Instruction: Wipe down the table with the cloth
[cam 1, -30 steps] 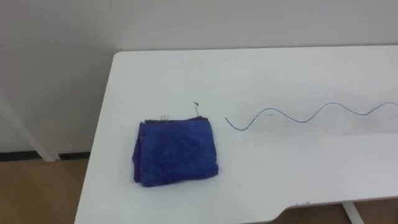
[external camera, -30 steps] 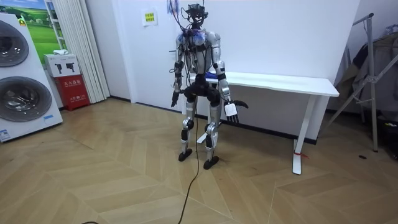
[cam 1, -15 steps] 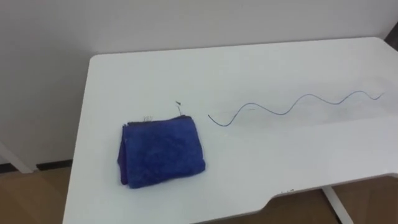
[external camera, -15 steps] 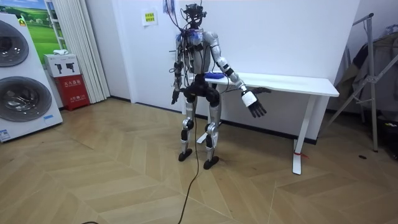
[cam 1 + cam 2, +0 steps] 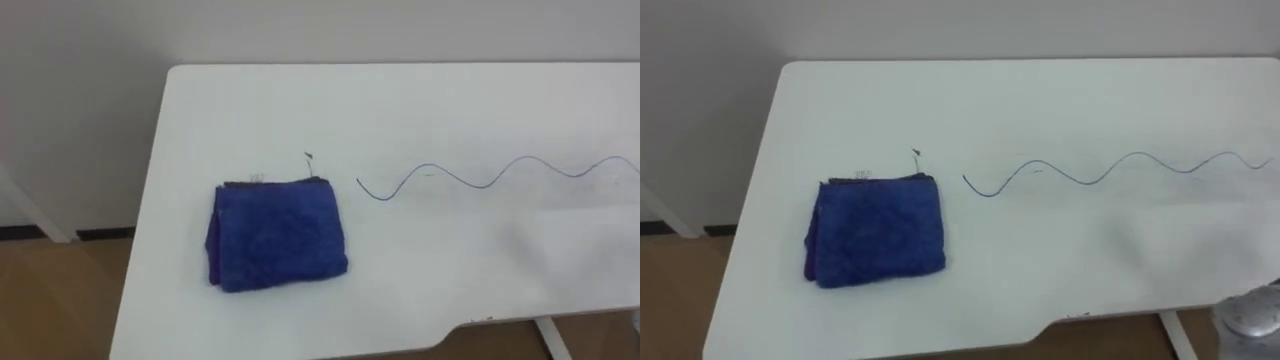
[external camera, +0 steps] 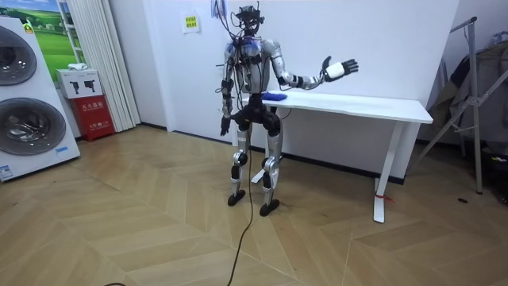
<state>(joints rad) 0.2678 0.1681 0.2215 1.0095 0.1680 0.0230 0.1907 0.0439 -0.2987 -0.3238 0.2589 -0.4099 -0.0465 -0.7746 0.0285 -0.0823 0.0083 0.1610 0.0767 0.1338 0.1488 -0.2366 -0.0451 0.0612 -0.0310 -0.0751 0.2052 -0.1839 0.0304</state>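
Left eye view, surface: the white surface (image 5: 480, 290) takes up most of the frame, with its left end at frame left and the wall behind it.
Left eye view, cloth: a folded blue cloth (image 5: 278, 236) lies flat at lower left of centre, near the front edge, with nothing touching it.
Left eye view, cloth's axis: it is nearly square and a touch wider than deep, with its sides roughly parallel to the surface's edges.
Left eye view, mark: a wavy blue line (image 5: 470, 178) starts just right of the cloth's upper right corner and runs off frame right.
Right eye view, layout: the same scene, with the cloth left of centre and the wavy line running away to its right.
Right eye view, corner: a pale grey rounded shape (image 5: 1250, 315) sits at lower right; I cannot tell what it is.
Room view, stance: the robot stands at the surface's end on the room view's left.
Room view, right hand: the right hand (image 6: 340, 68) is held high over the surface, fingers spread apart and holding nothing.
Room view, left hand: the left hand (image 6: 225, 125) hangs by the hip, below the surface's level; I cannot tell its state.
Room view, key relation: the cloth lies down and toward the room view's left from the right hand, well apart, close by the torso.
Likely next: I judge the right hand must come back and down onto the cloth, then sweep it right along the line.
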